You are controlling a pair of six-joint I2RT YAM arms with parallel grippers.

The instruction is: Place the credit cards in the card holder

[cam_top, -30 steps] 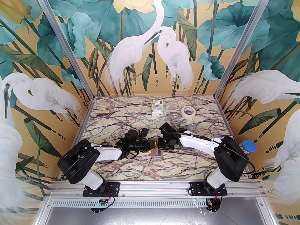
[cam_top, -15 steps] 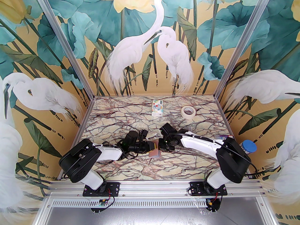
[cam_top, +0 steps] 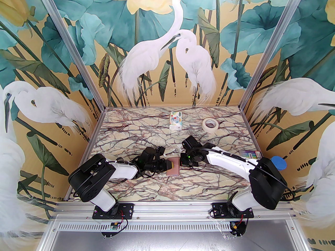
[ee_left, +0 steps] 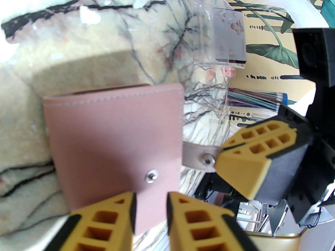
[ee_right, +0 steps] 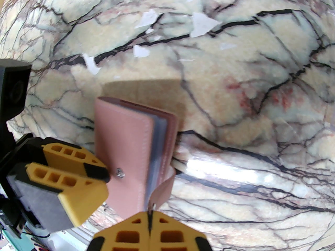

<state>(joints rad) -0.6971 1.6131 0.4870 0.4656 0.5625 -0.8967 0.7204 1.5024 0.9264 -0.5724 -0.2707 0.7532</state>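
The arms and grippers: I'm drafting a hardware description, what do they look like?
The left arm and right arm have white shells, bulky black joints and loose black cables. The left gripper and right gripper have yellow wedge-shaped fingers with square holes and black edging.

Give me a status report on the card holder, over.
Right fingers shut on the snap strap of the card holder. Left fingers slightly apart at its snap face. Holder folded, strap unsnapped. Clear box beyond, out of the way.
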